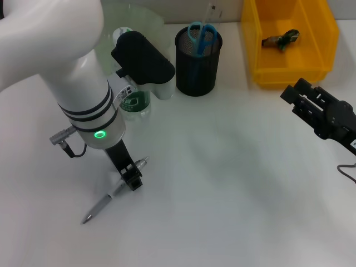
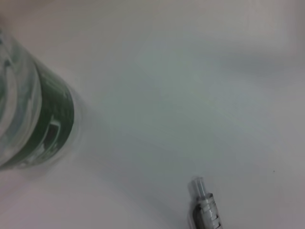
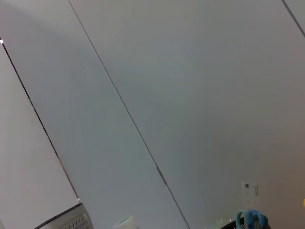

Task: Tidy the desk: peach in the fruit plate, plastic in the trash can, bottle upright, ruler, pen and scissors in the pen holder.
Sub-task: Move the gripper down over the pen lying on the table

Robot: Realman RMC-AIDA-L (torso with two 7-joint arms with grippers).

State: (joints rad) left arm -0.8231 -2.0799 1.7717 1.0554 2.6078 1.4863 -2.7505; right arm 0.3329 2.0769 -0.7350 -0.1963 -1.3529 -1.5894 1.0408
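Note:
A silver pen [image 1: 114,192] lies slanted on the white desk, its push-button end showing in the left wrist view. My left gripper [image 1: 132,179] reaches down onto its middle and is part open. The bottle [image 1: 135,104] [image 2: 33,119] with a green label stands just behind, its middle hidden by my arm. The black mesh pen holder [image 1: 198,67] holds blue scissors [image 1: 201,36] and a clear ruler [image 1: 213,12]. Crumpled plastic [image 1: 281,39] lies in the yellow trash can [image 1: 261,61]. The glass fruit plate [image 1: 146,15] sits at the back. The peach is hidden. My right gripper [image 1: 293,92] hovers open at the right.
My left arm's white body covers the back left of the desk. A white part of my left arm shows between the bottle and the pen holder. The right wrist view shows mostly wall, with the scissors' handles [image 3: 251,218] low down.

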